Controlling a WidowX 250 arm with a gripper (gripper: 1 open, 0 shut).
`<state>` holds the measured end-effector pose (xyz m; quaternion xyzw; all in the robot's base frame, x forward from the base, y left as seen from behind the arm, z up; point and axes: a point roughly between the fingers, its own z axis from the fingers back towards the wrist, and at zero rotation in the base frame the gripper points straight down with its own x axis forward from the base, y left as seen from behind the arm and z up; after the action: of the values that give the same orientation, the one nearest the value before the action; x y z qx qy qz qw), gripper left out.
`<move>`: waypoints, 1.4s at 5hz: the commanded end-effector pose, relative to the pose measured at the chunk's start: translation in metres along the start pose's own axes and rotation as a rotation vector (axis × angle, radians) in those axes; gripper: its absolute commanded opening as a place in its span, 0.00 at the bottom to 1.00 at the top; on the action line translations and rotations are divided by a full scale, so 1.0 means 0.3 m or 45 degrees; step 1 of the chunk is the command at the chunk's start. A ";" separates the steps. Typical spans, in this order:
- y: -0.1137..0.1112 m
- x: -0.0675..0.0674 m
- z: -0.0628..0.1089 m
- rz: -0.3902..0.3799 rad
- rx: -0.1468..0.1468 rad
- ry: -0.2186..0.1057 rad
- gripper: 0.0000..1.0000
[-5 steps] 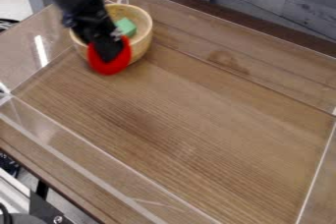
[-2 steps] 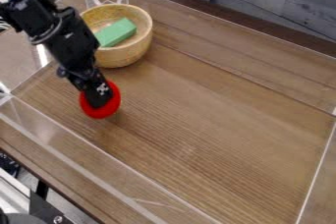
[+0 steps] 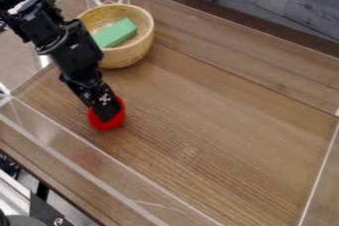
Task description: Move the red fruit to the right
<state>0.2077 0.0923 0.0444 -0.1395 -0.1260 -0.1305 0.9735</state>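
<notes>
The red fruit is small and bright red, and it sits low on the wooden tabletop near the front left corner. My black gripper points steeply down onto the fruit's top from the upper left and covers part of it. Its fingertips blend into the dark arm, so I cannot make out how the jaws stand or whether they still grip the fruit.
A wooden bowl holding a green rectangular block stands at the back left. Clear plastic walls ring the tabletop, and the front one runs just below the fruit. Bare wood stretches to the right.
The gripper carried the red fruit from beside the bowl toward the front left and down, until the fruit reached the tabletop.
</notes>
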 end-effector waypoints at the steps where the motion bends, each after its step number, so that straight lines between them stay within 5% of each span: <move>1: 0.055 0.020 0.006 -0.036 0.026 -0.009 1.00; 2: 0.082 0.020 -0.014 -0.047 0.013 0.008 1.00; 3: 0.095 0.007 -0.026 -0.032 0.007 0.016 0.00; 4: 0.105 -0.004 -0.036 -0.015 0.002 0.023 1.00; 7: 0.046 -0.030 -0.069 -0.028 -0.023 0.051 1.00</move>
<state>0.2070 0.1018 0.0200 -0.1458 -0.1081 -0.1436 0.9729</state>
